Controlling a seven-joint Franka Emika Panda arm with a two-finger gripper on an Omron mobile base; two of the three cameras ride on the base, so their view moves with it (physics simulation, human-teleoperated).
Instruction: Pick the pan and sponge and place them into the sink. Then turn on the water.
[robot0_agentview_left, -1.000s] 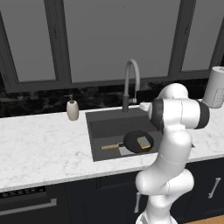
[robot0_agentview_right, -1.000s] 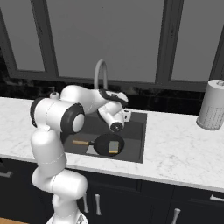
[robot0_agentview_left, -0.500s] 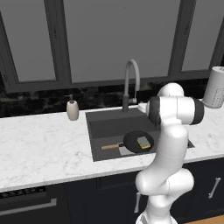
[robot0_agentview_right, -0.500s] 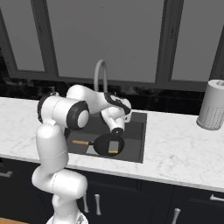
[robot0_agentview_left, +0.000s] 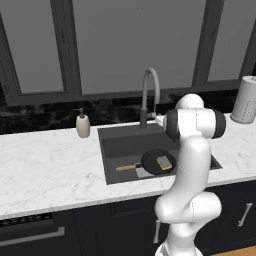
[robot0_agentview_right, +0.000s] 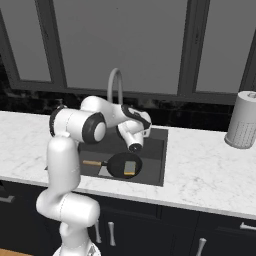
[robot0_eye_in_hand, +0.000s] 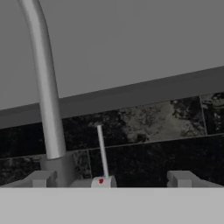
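Notably, several things were partly hidden.
Pan (robot0_agentview_right: 124, 165): lay in the sink (robot0_agentview_left: 112, 145), wooden handle pointing left; its right rim was covered by the arm in the left base view.
Sponge (robot0_agentview_right: 130, 167): rested on the pan.
Gripper (robot0_eye_in_hand: 109, 178): fingers stood wide apart, holding nothing, their tips cut off low in the hand view.
Faucet (robot0_eye_in_hand: 43, 92): just ahead of the gripper; its top was cut off, and a thin lever (robot0_eye_in_hand: 101, 151) rose beside its base.
Water: none could be made out.
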